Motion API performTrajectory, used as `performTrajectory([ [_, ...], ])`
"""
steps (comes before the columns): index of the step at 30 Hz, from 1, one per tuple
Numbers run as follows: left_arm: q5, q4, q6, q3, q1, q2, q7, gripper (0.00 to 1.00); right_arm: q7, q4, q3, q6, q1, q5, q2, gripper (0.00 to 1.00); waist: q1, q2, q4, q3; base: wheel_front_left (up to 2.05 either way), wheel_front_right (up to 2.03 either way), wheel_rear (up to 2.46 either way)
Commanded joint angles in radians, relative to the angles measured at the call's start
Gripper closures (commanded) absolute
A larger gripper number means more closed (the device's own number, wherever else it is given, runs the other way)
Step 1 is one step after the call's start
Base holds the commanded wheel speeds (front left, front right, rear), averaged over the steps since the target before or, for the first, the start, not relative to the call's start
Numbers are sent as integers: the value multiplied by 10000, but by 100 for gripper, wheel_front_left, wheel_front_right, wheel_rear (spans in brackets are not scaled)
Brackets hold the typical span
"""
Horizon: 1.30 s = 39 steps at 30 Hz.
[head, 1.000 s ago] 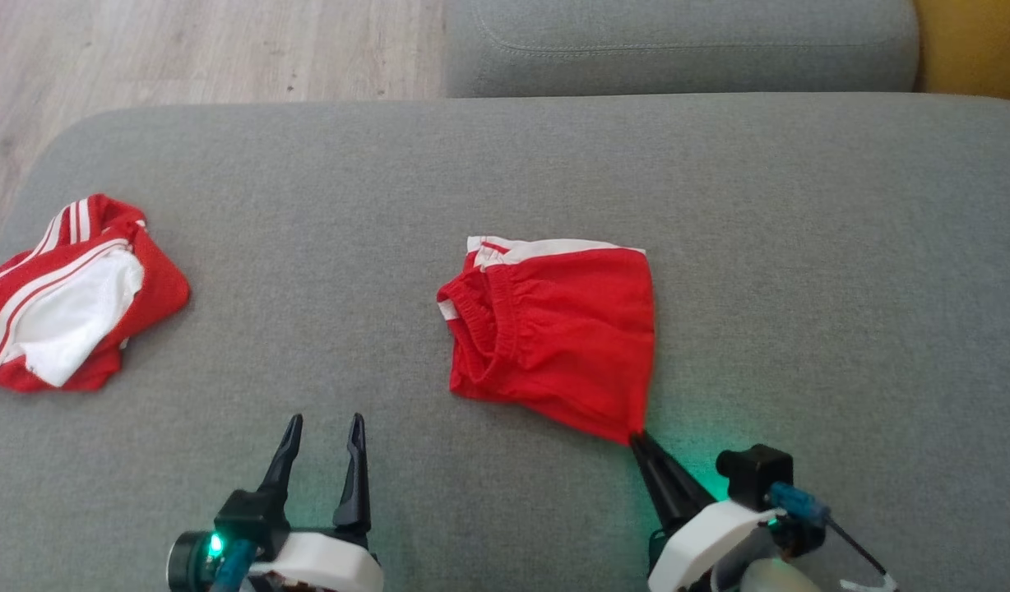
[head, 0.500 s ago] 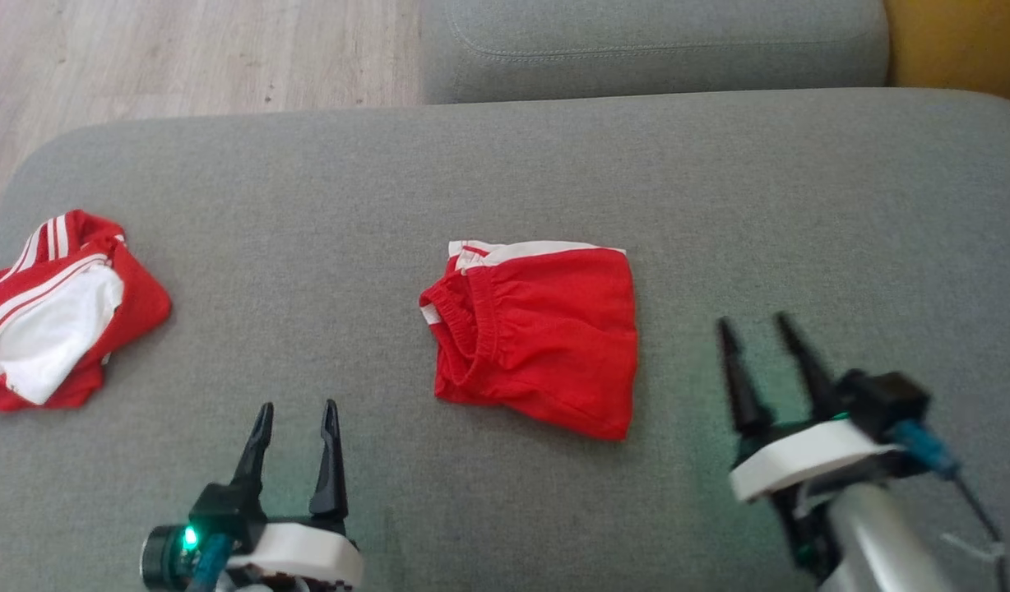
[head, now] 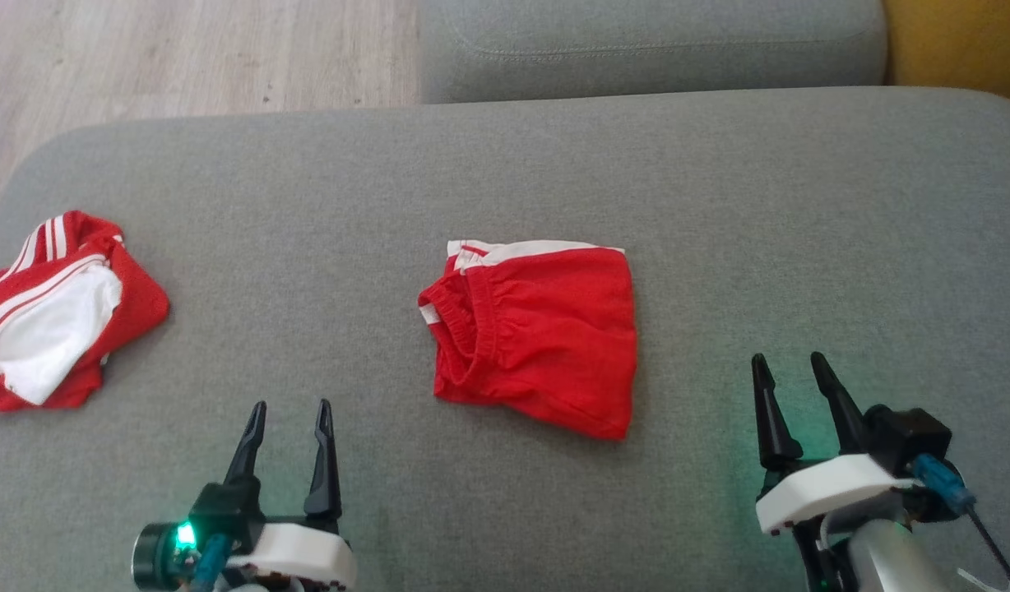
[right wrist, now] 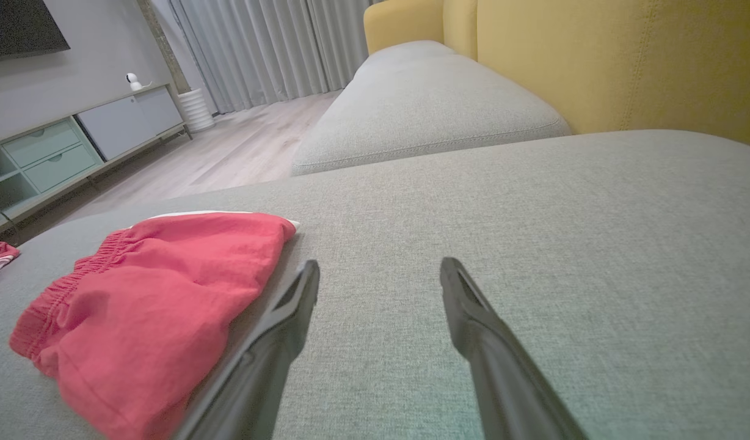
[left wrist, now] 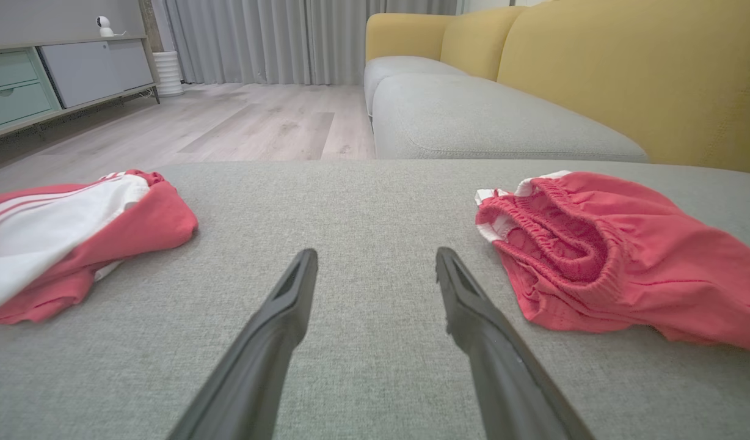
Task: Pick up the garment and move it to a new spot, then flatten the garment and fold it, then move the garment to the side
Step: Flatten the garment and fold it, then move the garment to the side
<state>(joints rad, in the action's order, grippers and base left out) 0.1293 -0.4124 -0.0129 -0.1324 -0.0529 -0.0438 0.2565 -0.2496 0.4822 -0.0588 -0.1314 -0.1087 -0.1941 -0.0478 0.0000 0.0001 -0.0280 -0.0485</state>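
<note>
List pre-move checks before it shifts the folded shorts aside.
1. Left hand open, holding nothing: ok.
2. Right hand open, apart from the red shorts: ok.
3. Shorts folded, lying on the grey sofa cushion: ok, though the waistband edge is bunched.
4. Red-and-white garment at the robot's left lies apart from the shorts: ok.
5. Room on the cushion to the shorts' right: ok.
6. Hidden lower layers aligned: cannot tell.
</note>
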Motion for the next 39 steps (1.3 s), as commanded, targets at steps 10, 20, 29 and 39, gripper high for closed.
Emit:
performTrajectory([
  [10,187,211,-5,-104,-606,-64,53,0,-122,584,-1285,7,-1566,-542,-25,0,0,-1,-440,-667,0,0,0],
  [20,65,-39,182,-494,-1227,-64,53,0,-74,3570,-2317,7,-3440,-434,-25,0,0,-1,-1315,-1358,0,0,0],
  [29,109,-66,168,-531,-1158,-64,53,0,-111,4504,-2600,7,-3837,-720,-24,100,0,-1,-1288,-1399,0,0,0],
  [39,163,49,342,-766,-1028,-64,53,0,-120,3482,-2231,7,-3349,-639,-24,100,0,-1,1158,-787,0,0,0],
])
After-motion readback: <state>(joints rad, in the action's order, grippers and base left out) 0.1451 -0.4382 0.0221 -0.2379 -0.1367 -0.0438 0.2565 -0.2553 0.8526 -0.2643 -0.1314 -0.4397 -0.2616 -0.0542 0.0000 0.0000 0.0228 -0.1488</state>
